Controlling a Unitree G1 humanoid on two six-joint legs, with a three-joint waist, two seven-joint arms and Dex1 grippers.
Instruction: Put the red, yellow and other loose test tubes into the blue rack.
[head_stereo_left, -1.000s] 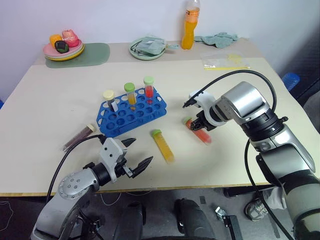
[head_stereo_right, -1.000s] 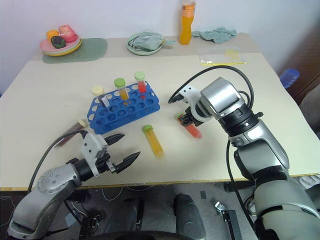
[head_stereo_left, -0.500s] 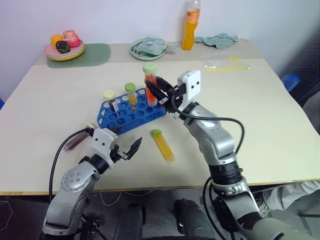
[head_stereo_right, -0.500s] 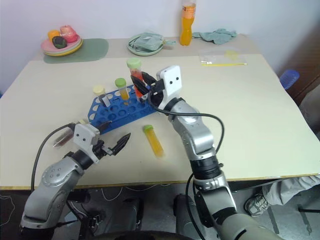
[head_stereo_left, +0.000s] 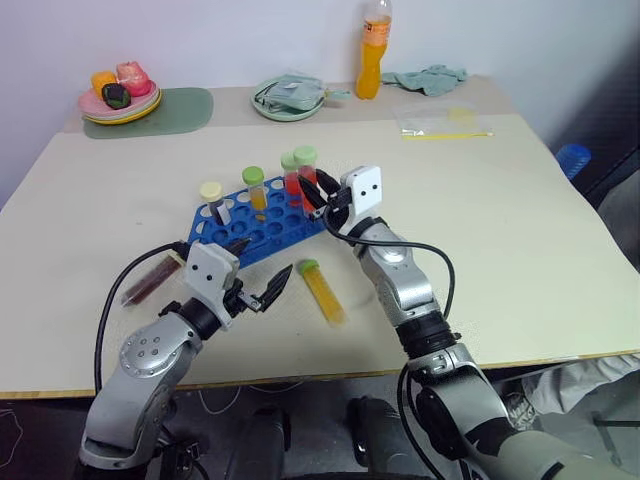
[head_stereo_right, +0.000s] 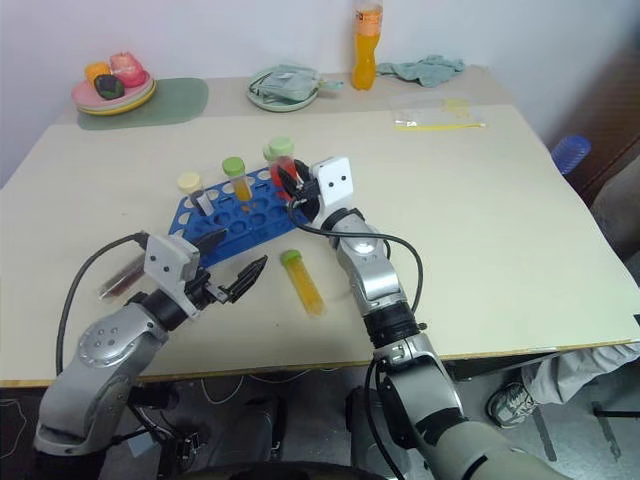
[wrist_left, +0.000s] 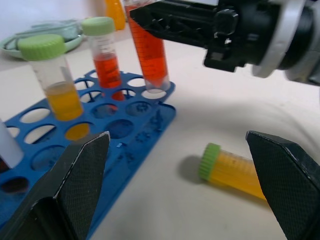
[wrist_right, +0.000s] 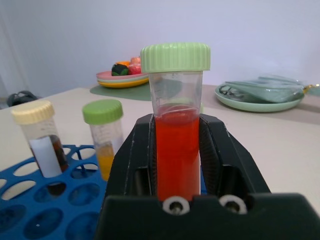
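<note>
**Red tube carried to the rack's right end**

Since a second ago the right hand (head_stereo_left: 318, 196) has lifted the green-capped clear plastic tube of red liquid (wrist_right: 177, 145) off the counter (head_stereo_left: 520, 220) to the blue plastic rack (head_stereo_left: 262, 225), where it stands upright over a right-end hole. The left hand (head_stereo_left: 262, 283) hovers spread wide, empty, near the rack's front edge. The right hand is clenched round the red tube.

— Was it bright? 
— Yes. The light was soft and even, and the table (head_stereo_left: 520, 220) looked pale with no strong glare. 
— Were there shadows? 
— Only small, soft ones, like the one beside the yellow tube (wrist_left: 235, 172) in the left wrist view. 
— Was anything fuzzy? 
— Yes. In the right wrist view the plates (wrist_right: 122, 80) far behind looked blurry, but the red tube (wrist_right: 176, 145) up close was sharp.
</note>
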